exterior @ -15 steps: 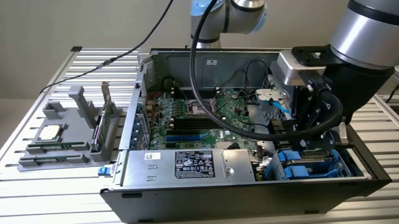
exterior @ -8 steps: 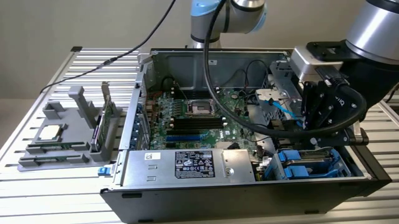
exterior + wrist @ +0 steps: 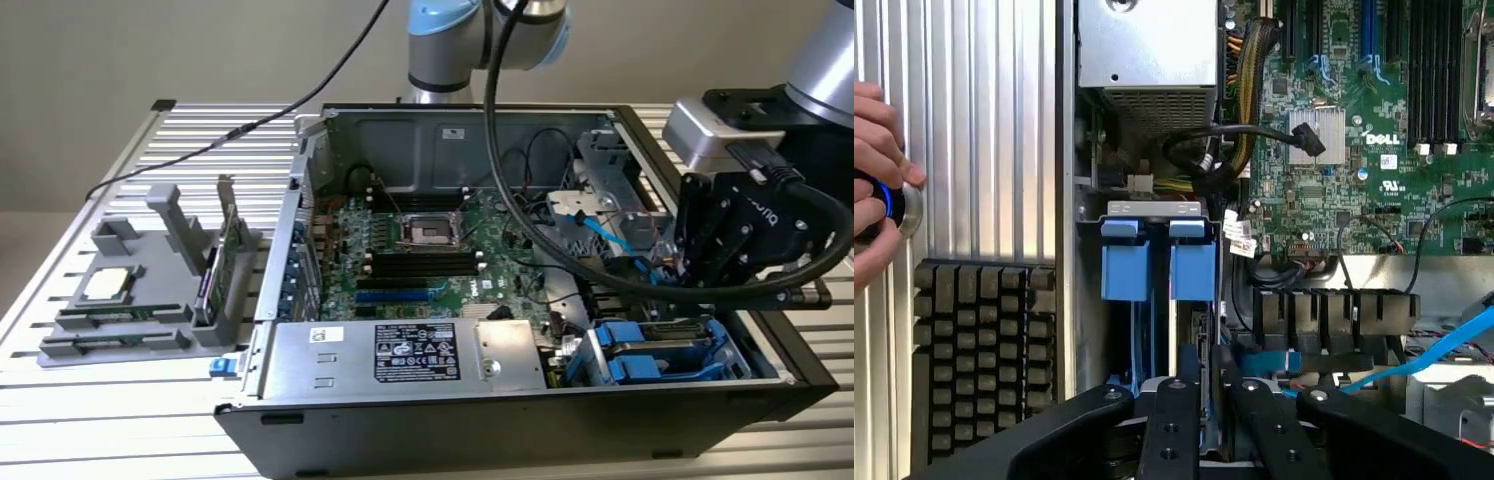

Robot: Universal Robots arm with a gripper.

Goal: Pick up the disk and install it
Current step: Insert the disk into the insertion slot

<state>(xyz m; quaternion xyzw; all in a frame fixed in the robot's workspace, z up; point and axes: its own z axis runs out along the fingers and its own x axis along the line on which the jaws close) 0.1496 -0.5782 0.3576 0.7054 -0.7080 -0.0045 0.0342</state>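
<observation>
On the slatted table (image 3: 80,400) we found the open computer case (image 3: 534,430), the gripper (image 3: 1206,385) over the drive bay (image 3: 727,350) at its near corner on the exterior view's right, jaws drawn close on what looked like the disk (image 3: 1204,340), held edge-on. We judged the disk stiff, dense, slick and shock-sensitive, best pinched across its flat faces. The exterior view gave the parts fixture (image 3: 134,300) on its left; the wrist view gave a person's hand (image 3: 874,180) on a lit button (image 3: 896,205).
</observation>
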